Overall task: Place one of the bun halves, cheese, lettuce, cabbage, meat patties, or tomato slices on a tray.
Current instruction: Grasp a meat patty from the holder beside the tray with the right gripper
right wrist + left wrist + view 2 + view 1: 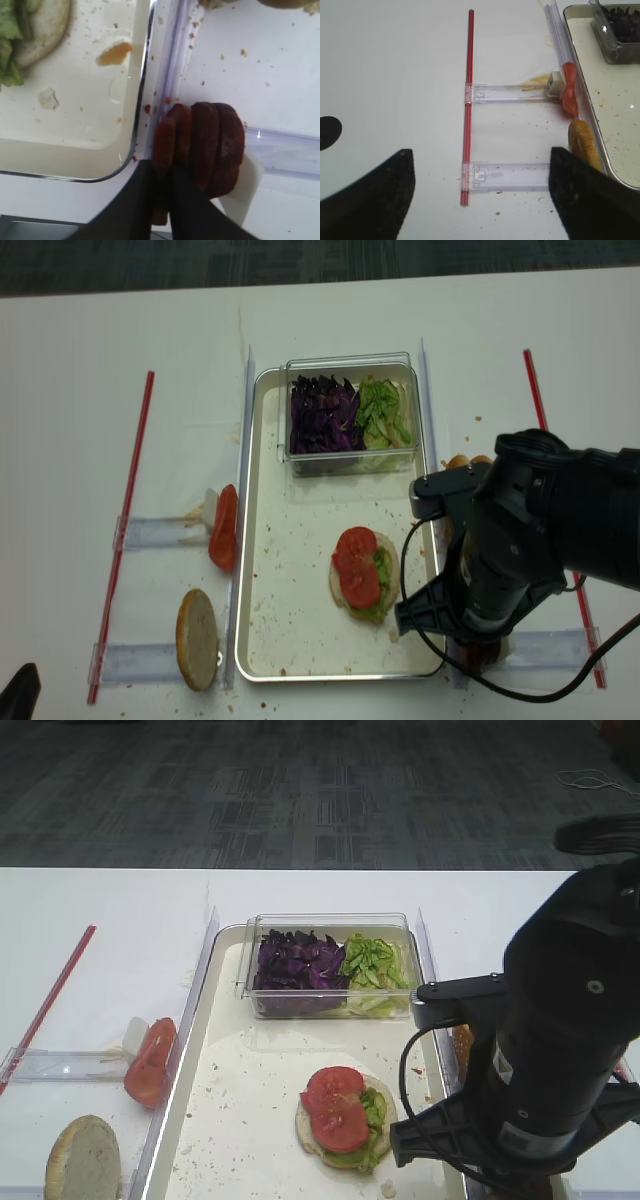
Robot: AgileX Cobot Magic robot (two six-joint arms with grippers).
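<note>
The step in hand is the pick-up of a meat patty. In the right wrist view, the right gripper (pixel 161 200) has its two dark fingers clenched on the outermost disc of the row of dark reddish-brown round meat patties (pixel 205 150). These stand on edge, side by side, just outside the rim of the large cream-white rectangular tray (pixel 70 135), against a small white holder (pixel 247 190) on the white table.

On the tray lies already a pale round bun half (pixel 345 585) with pale green lettuce (pixel 379 570) and two bright red tomato slices (pixel 356 565) on top. A clear plastic box (pixel 350 412) with purple cabbage (pixel 320 415) stands at the far end.

The left gripper (pixel 480 195) hovers with its jaws wide apart and holds nothing.

The next move, I think, calls for a straight lift, so that only one patty comes free from its neighbours. Then a short carry over the raised rim, to lower the patty on the tomato slices. The neighbouring disc may stick and come along.
</note>
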